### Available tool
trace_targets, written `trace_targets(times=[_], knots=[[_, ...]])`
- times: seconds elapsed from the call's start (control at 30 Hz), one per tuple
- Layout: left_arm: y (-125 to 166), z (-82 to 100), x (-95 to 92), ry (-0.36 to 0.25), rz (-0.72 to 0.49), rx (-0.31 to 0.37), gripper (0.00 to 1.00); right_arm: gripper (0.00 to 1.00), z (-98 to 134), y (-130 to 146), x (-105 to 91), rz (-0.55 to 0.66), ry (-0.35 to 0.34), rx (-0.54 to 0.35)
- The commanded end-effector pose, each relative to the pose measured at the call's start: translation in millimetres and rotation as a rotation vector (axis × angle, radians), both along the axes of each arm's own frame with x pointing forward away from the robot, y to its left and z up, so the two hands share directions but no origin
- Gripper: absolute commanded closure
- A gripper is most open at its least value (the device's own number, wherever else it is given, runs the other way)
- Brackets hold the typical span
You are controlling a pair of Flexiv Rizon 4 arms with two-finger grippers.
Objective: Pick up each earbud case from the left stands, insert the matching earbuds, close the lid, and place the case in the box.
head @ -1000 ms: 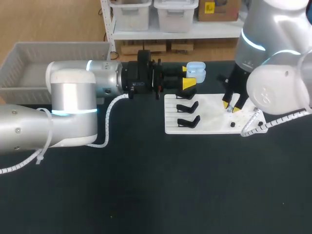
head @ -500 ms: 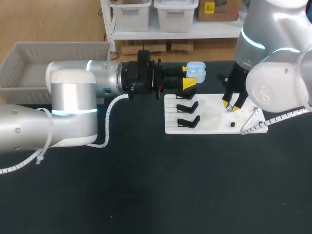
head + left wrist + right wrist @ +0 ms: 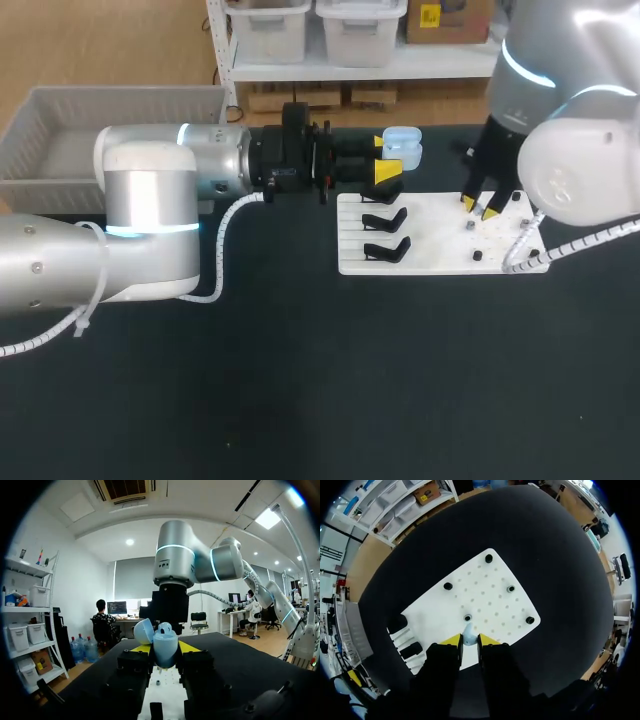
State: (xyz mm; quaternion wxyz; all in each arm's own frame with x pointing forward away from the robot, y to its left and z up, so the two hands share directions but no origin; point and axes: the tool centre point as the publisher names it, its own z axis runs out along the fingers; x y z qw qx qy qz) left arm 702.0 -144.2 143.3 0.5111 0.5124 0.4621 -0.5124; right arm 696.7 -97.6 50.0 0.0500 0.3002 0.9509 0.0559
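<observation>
A: Case, appearance and position?
B: Pale blue case (image 3: 165, 644), rounded, lid tipped open. The left gripper (image 3: 165, 648) is clamped on it from both sides, and its base is hidden between the fingers.
A: Right side?
B: The right gripper (image 3: 468, 640) pinches a small pale earbud (image 3: 468, 631), with the white board (image 3: 492, 597) ahead. The earbud's lower end is covered and its shape is unclear.

Black stands (image 3: 385, 219), pegs (image 3: 478, 256) on board (image 3: 430, 252)
</observation>
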Motion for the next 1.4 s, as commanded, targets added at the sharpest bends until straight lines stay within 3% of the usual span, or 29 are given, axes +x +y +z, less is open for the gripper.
trace_targets(times=[0.03,0.3,0.93,1.1,1.4], knots=[[0,-0.3,-1.5,-0.002,0.005,-0.001,1.00,1.00,12,-3,-8.9,-0.005,-0.019,-0.004],[0,-0.3,-1.5,-0.002,0.005,-0.001,1.00,1.00,62,3,-12.4,0.041,-0.022,0.050],[0,-0.3,-1.5,-0.002,0.005,-0.001,1.00,1.00,165,45,-15.4,0.361,-0.005,-0.004],[0,-0.3,-1.5,-0.002,0.005,-0.001,1.00,1.00,176,60,-14.0,0.450,0.022,0.033],[0,-0.3,-1.5,-0.002,0.005,-0.001,1.00,1.00,176,88,-11.2,0.579,0.044,0.051]])
